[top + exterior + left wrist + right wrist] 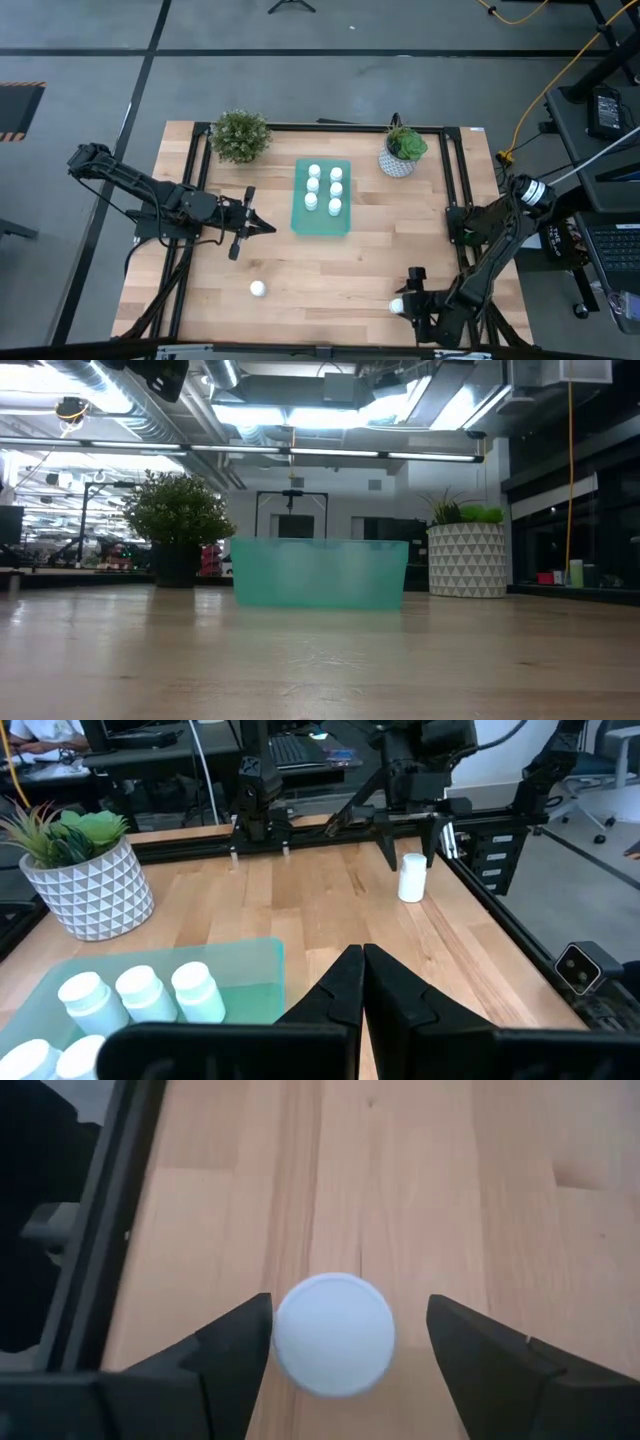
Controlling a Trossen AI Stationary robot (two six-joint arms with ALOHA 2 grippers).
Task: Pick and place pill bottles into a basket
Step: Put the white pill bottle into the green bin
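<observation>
To grasp well, the right gripper (350, 1342) probably needed to descend squarely until both fingers passed the cap rim, then close evenly on the body so the bottle (334, 1334) would not tip. Its jaws stood apart and empty, with that upright bottle centred between them near the table's front right corner. The left gripper (262, 227), fingers pressed together, waited just left of the basket (345, 224), which held six bottles.

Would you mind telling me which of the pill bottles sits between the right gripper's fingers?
The bottle at the table's front right corner: the right gripper stands open around its cap. Another bottle stands alone front-centre, and six sit in the basket.
</observation>
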